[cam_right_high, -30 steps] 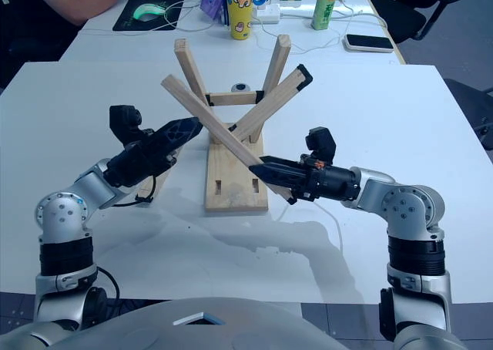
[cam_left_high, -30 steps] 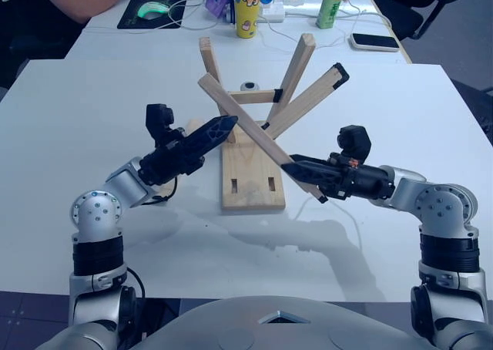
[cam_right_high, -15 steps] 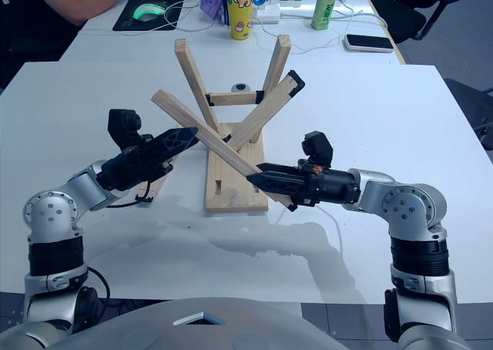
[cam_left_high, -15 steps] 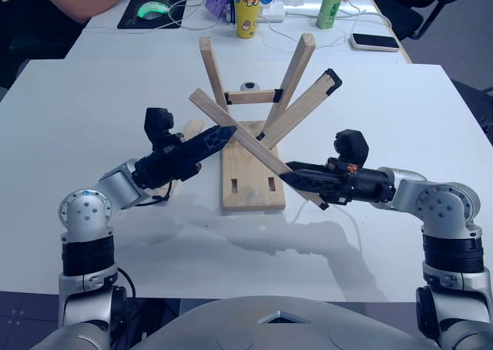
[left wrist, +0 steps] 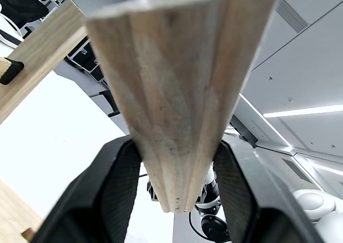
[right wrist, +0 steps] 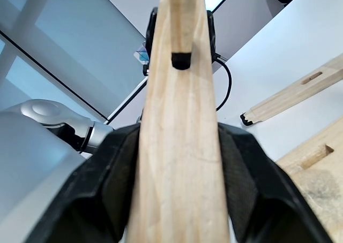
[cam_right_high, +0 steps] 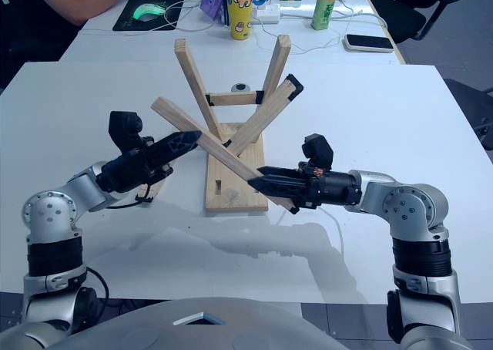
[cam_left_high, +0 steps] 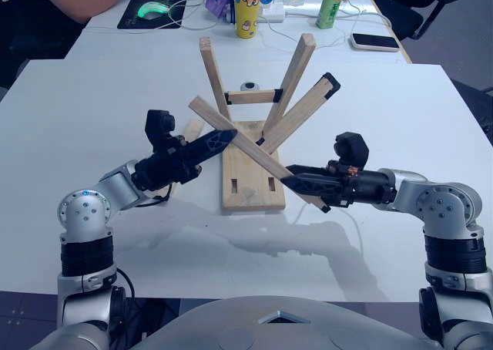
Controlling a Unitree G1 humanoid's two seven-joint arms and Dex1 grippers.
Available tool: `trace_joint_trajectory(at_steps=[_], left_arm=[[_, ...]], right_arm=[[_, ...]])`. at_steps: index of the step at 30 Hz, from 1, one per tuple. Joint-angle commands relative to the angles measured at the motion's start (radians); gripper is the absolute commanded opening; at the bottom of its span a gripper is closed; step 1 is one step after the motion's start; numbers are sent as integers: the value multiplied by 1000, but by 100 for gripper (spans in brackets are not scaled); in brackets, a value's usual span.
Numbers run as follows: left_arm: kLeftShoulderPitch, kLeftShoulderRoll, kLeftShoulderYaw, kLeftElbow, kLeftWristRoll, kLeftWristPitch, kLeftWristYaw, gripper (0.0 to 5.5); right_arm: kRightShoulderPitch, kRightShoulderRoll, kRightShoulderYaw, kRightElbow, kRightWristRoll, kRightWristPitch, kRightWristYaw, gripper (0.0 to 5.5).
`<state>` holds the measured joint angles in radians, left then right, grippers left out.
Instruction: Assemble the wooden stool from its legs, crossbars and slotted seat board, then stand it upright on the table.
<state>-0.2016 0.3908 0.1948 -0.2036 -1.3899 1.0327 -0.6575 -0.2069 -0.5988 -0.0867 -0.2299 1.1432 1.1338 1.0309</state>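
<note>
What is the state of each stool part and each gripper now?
seat board: flat on table, near slots empty
far leg pair: upright at board's far end, joined by crossbar
tilted leg: raised above board, held by both grippers
left gripper: shut on tilted leg
right gripper: shut on tilted leg
loose wooden piece: lying on table

The stool leg point(right wrist: 182, 146) is pale, unvarnished wood with visible grain, matt like the slotted seat board point(cam_left_high: 253, 196). The left gripper point(cam_left_high: 223, 136) and right gripper point(cam_left_high: 290, 182) look like smooth, black, matt plastic. The white table point(cam_left_high: 92, 119) is smooth with a faint sheen.
</note>
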Motion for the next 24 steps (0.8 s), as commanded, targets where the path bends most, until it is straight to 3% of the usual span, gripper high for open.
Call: trace_joint_trajectory(at_steps=[1,7,8,16,20,24], left_arm=[[1,26,-2,-7,21,3,-16,202],[23,30,-13,-13,65,-14,-39,202],[26,28,-9,-13,71,-20,-38,202],[43,65,54,6,86,-36,-57,202],[59,148,132,39,98,-37,-94,202],[56,231,217,102,113,-49,-140,202]], right_arm=[[13,-26,24,12,-41,-27,39,207],[23,-29,46,37,-112,-88,62,207],[18,-26,39,47,-103,-82,63,243],[24,-25,3,92,-135,-147,70,362],[75,-61,55,104,-341,-351,81,433],[100,-95,157,34,-563,-587,112,439]])
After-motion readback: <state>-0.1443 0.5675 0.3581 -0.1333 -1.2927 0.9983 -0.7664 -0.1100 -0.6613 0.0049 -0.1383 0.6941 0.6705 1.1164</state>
